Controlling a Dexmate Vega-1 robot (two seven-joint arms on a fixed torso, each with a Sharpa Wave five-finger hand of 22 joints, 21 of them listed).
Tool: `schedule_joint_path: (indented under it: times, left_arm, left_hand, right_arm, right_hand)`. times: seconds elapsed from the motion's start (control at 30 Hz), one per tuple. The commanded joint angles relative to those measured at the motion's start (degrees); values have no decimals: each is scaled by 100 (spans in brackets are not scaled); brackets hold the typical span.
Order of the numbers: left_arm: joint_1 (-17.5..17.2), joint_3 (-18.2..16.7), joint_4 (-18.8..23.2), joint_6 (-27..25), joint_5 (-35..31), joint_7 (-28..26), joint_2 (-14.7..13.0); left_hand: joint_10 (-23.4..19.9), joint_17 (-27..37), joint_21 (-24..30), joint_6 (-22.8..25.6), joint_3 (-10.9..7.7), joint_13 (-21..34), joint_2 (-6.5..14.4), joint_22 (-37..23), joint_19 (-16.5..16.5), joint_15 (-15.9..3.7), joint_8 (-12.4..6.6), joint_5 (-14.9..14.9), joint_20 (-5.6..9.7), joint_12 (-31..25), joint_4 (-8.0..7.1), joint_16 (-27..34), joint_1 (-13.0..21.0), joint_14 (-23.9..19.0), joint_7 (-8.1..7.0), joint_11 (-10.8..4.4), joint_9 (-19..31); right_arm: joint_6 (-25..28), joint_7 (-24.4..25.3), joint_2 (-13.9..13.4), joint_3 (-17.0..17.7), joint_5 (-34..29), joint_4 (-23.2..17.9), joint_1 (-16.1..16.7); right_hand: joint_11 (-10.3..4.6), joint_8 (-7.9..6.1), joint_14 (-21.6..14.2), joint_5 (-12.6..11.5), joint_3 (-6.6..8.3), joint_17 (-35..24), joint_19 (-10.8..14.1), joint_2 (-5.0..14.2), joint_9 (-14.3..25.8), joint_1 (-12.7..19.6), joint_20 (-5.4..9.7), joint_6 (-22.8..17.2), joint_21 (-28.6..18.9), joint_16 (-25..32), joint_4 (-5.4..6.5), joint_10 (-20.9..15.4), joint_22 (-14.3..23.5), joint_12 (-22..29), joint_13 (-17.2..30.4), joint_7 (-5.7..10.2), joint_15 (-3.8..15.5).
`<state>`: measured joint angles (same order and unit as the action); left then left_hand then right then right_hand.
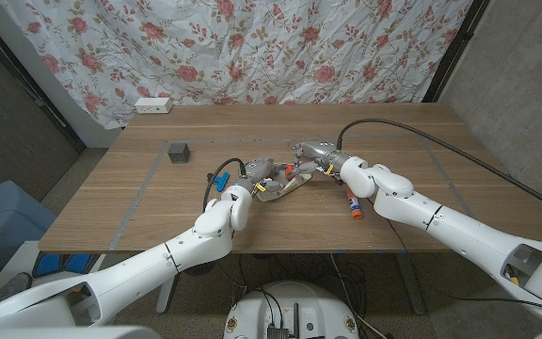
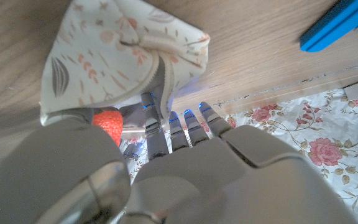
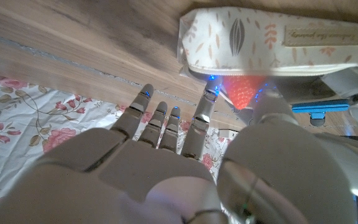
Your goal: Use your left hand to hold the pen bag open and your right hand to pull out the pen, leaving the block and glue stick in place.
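Left hand [image 2: 185,168], close under its wrist camera: fingertips [image 2: 148,102] are tucked beneath the folded lip of the pen bag [image 2: 123,50], with cloth draped over the thumb side. It appears to be pinching that lip and lifting it, presumably to keep the mouth gaping for the other hand.

Pen bag [image 1: 285,184] is pale floral cloth with a zip. It lies on the table [image 1: 393,132] between the two hands, mouth turned toward the right hand [image 1: 313,155].

Right hand [image 3: 166,155]: fingers apart, holding nothing, thumb and index tips at the zip edge of the pen bag [image 3: 272,43]. It looks lined up to reach in.

Red-orange item [image 3: 244,90] sits in the bag mouth, between the right thumb and index finger. It also shows past the left fingertips [image 2: 107,124]. Cannot tell if it is pen, glue stick or block.

Orange stick [image 1: 354,204] with a dark end lies on the table just beside the right forearm, behind the hand. It could be the pen already out; not certain.

Blue object [image 1: 219,179] is beside the left wrist. Dark cube [image 1: 179,152] stands well apart, out beyond the left hand.

Judgement: check which item the red-orange one is before the right hand closes on it.
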<state>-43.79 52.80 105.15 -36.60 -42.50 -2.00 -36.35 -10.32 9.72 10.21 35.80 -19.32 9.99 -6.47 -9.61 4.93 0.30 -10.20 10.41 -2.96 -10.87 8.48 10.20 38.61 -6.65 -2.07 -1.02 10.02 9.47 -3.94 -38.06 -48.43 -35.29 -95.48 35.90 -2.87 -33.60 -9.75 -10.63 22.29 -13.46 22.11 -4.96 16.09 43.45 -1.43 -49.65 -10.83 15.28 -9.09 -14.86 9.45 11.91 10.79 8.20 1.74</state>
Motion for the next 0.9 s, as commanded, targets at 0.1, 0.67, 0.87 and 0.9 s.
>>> schedule_joint_path:
  times: [0.1,0.67,0.87,0.9]
  left_arm:
    - [-26,-45,29,60,9,-98,-21]
    - [-71,-156,212,118,25,-157,-59]
    - [-79,-197,307,140,42,-104,-96]
    - [-86,-206,319,126,42,-105,-91]
  left_hand:
    - [-18,11,48,-13,6,21,53,-12,-26,-12,-41,11,7,-21,27,26,-9,-39,-4,-28,14]
    - [-72,10,73,23,-19,21,127,-12,47,4,-51,0,-34,-36,29,43,16,-106,16,-18,17]
    - [-95,9,93,44,-33,20,167,-13,113,-5,-56,-8,-44,-41,27,56,28,-159,25,-37,18]
    - [-92,9,108,35,-39,20,186,-14,163,-16,-51,-10,-26,-38,26,57,32,-172,32,-30,19]
  right_arm:
    - [-54,207,-28,143,187,-52,84]
    - [-80,449,-60,299,380,-107,179]
    - [-105,533,-65,337,419,-116,193]
    - [-109,542,-67,342,423,-117,193]
  right_hand:
    - [8,-43,-66,-50,27,-22,68,64,17,31,-3,-65,-38,25,0,-76,12,32,23,10,-15]
    - [11,-71,-84,-37,21,-28,82,99,-23,44,-6,-150,-25,31,11,-144,12,27,21,-2,0]
    - [8,-86,-87,-34,18,-30,86,105,-27,48,-5,-183,-22,32,13,-160,12,25,21,-4,-2]
    - [8,-87,-91,-33,18,-30,86,107,-26,49,-6,-184,-21,33,12,-159,12,23,21,0,-6]
